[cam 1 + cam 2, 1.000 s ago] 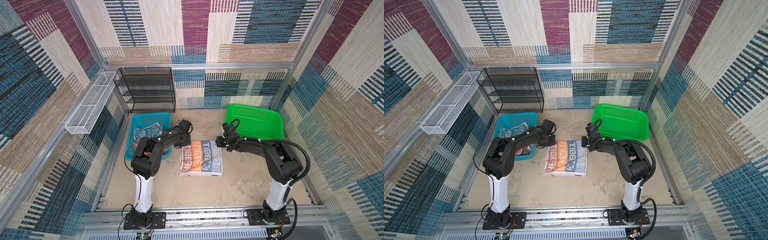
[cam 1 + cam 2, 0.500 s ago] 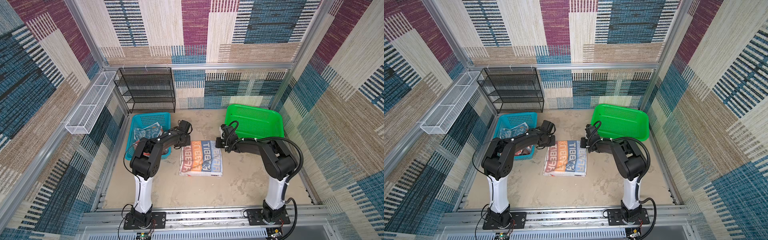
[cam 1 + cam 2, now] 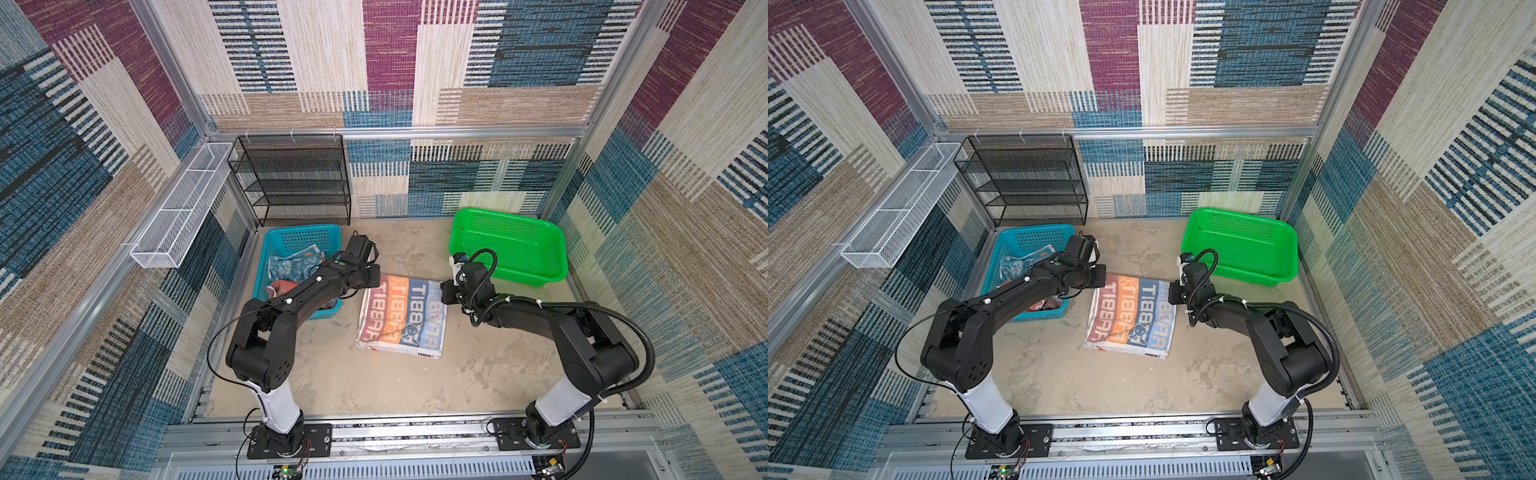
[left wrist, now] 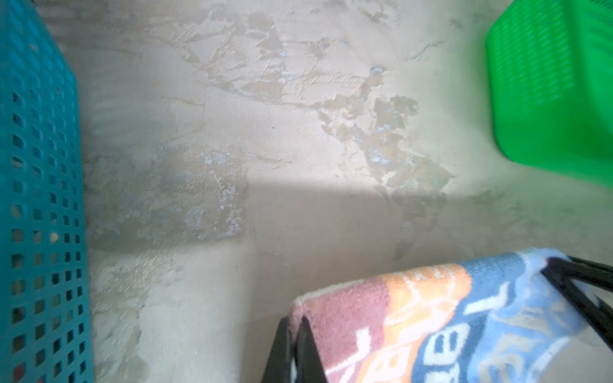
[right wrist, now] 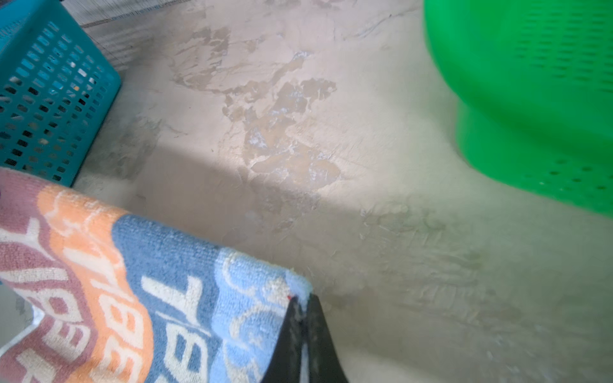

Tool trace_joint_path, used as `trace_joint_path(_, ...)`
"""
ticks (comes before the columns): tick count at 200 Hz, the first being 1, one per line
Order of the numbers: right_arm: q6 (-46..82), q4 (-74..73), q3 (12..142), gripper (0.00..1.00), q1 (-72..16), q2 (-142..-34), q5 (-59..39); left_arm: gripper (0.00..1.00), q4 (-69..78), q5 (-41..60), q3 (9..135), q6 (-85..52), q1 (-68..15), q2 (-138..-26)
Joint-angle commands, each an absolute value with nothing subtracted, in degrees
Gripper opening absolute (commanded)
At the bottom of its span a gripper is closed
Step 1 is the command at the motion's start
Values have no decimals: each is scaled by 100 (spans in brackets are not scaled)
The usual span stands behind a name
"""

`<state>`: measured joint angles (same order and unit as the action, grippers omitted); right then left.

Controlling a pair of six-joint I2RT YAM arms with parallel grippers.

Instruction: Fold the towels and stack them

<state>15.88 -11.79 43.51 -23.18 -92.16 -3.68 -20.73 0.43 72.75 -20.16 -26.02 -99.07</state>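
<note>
Left wrist view showed my left gripper (image 4: pixel 295 348) pinched shut on the maroon-striped corner of the orange-and-blue lettered terry towel (image 4: pixel 431 325). The right wrist view showed the right gripper (image 5: pixel 300 335) closed thin on its pale-blue corner. Both top views placed that towel near the middle of the surface, its far edge held between the two arms. It lay between the blue perforated plastic basket (image 3: pixel 303 229) at the left edge and the green plastic basket (image 3: pixel 509 245) toward the far right corner. My worry was the grip: each claw held only a sliver of hem, so an uneven lift, or one arm leading, could pull a corner free or skew the fold. Only the top views showed the towel's near edge lying flat, and the blue patterned cloth (image 3: pixel 291 266) and coral cloth (image 3: pixel 278 287) waiting in the blue basket. Only the wrist views showed how little cloth sat between the fingers.
</note>
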Motion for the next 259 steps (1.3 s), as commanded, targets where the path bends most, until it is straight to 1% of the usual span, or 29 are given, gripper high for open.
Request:
trace_joint_path(1,1277,-1645,4099,0,-2314,-8744,-328,0,-2053,162,7186,-1805,-2627,-9537)
trace_joint_path(59,745,-1513,3630,0,-2320,-7255,-966,0,-2240,139,6854,-1731,-2637,-8626)
trace_joint_path(78,725,-1536,3478,0,-2314,-6907,-1016,0,-2187,161,6775,-1655,-2628,-8583)
trace_joint_path(92,714,-1562,3418,0,-2314,-6842,-979,0,-2240,65,6862,-1592,-2619,-8727)
trace_joint_path(177,1064,-2385,3459,0,-2312,-7789,-512,0,-1908,-45,7682,-1391,-2543,-9941)
trace_joint_path(226,1470,-2417,3846,0,-2313,-8338,-190,0,-1887,-30,7959,-1345,-2541,-10278)
trace_joint_path(259,1528,-2677,3912,0,-2318,-8564,-259,0,-1890,-62,8148,-1327,-2529,-10415)
